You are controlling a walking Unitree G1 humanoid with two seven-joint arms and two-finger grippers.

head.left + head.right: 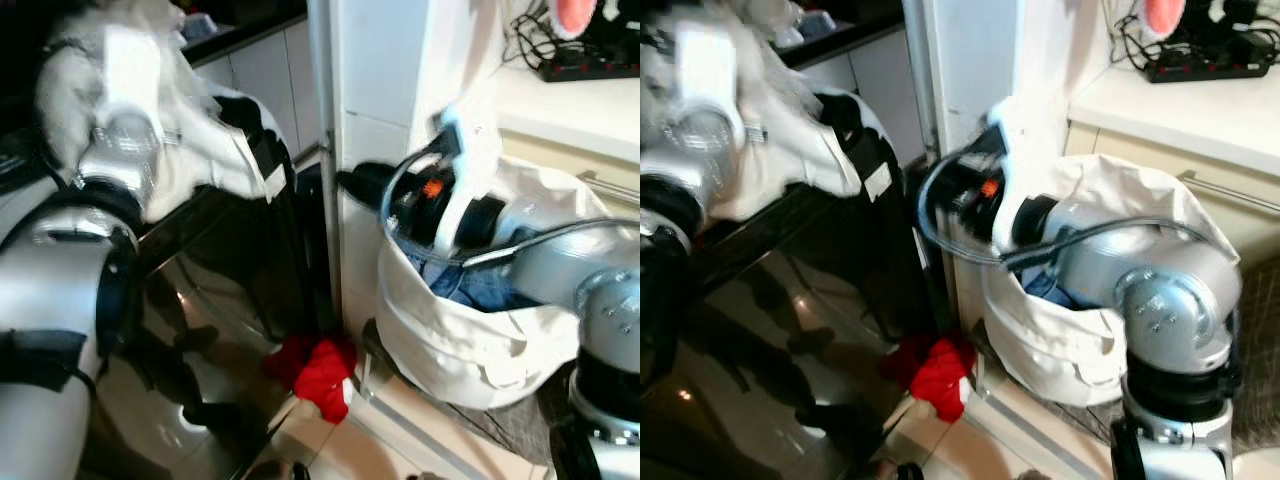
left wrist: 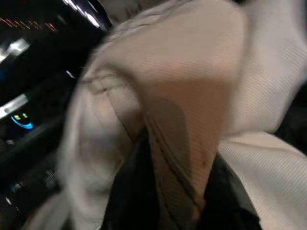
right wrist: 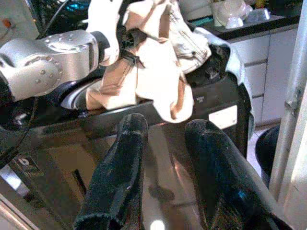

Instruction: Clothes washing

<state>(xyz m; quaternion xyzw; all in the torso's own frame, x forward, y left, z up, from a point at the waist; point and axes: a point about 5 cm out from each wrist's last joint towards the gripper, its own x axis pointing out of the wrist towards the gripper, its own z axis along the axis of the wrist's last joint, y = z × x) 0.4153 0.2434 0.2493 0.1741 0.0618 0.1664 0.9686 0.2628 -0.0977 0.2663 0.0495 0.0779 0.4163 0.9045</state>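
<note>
A cream-white garment (image 3: 153, 72) hangs bunched above the top of the black washing machine (image 1: 230, 290). My left gripper (image 2: 177, 191) is shut on it, and the cloth hangs from its fingers. My right gripper (image 3: 168, 123) is open with nothing between its fingers. It hovers beside the white laundry bag (image 1: 450, 340) and points toward the machine. Blue clothes (image 1: 480, 285) lie inside the bag. A red garment (image 1: 320, 370) lies on the floor between the machine and the bag.
A white cabinet post (image 1: 380, 90) stands between the machine and the bag. The counter at the right (image 1: 590, 110) carries a black power strip (image 1: 1210, 65) and cables. White cupboards (image 3: 283, 72) and a dark worktop sit behind the machine. Pale floor tiles (image 1: 400, 430) run along the front.
</note>
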